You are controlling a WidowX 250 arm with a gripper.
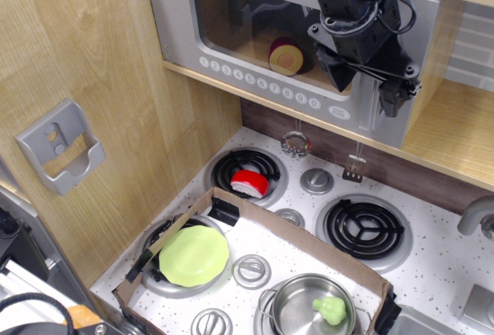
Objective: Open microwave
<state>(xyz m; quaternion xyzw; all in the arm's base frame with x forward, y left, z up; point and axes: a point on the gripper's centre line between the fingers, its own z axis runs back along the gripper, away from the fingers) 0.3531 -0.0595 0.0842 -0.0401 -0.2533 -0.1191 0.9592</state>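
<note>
The arm is cut off by the top edge of the frame, and only its black wrist and gripper (pixel 363 88) are seen, set in front of the right part of the microwave (pixel 231 34), which sits on a wooden shelf at the upper middle of the view. The microwave's grey handle (pixel 386 96) is largely hidden behind the gripper; one finger lies on each side of it, spread apart, and whether either touches it cannot be told. The door is seen closed, flush with the front, and a round pink-and-yellow item (pixel 287 57) is dimly made out through the window. Below, the toy stove top (pixel 432 273) runs to the bottom and right edges. A red-and-white piece (pixel 250 183) lies on the rear left burner. A cardboard tray (pixel 301 235) covers the near part, with a green plate (pixel 194 255) inside it on the front left burner. A metal pot (pixel 309 308), cut off at the bottom edge, holds a small green item (pixel 330 309). A grey wall holder (pixel 58 146) is fixed to the wooden panel at left.
</note>
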